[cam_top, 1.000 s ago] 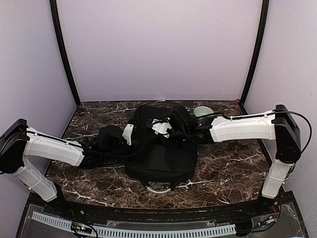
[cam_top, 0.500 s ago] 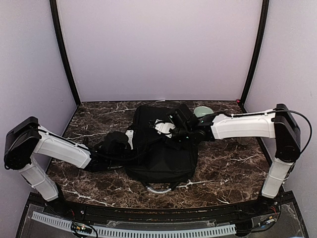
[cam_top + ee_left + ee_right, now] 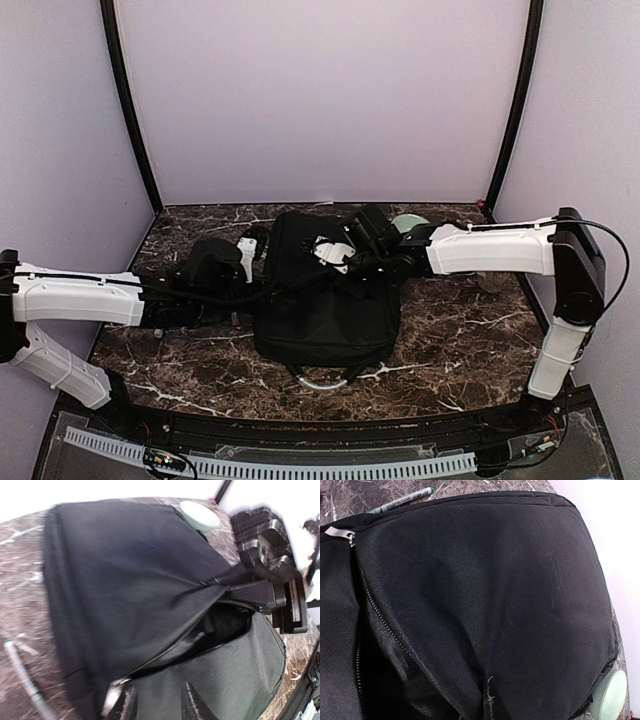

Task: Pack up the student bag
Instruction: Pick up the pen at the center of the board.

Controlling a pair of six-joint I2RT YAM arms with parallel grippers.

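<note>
No legible writing in any view.
Plain black fabric on the student bag [image 3: 325, 310], lying between the left jaws and the right jaws, with no readable label, brand or number; pen [image 3: 402, 500] on the table beyond the right jaws too small and blurred to tell any print.

I see a dark brown marble-patterned worktop [image 3: 455, 345] veined in white. A large black fabric backpack [image 3: 325, 305] lies flat across its middle, with its grey looped handle [image 3: 320, 381] toward the near edge. A small pale green round bowl [image 3: 408, 222] sits by the backpack's far right corner. A slim pale pen with a green tip [image 3: 402, 500] lies on the marble just beside the backpack's edge.
</note>
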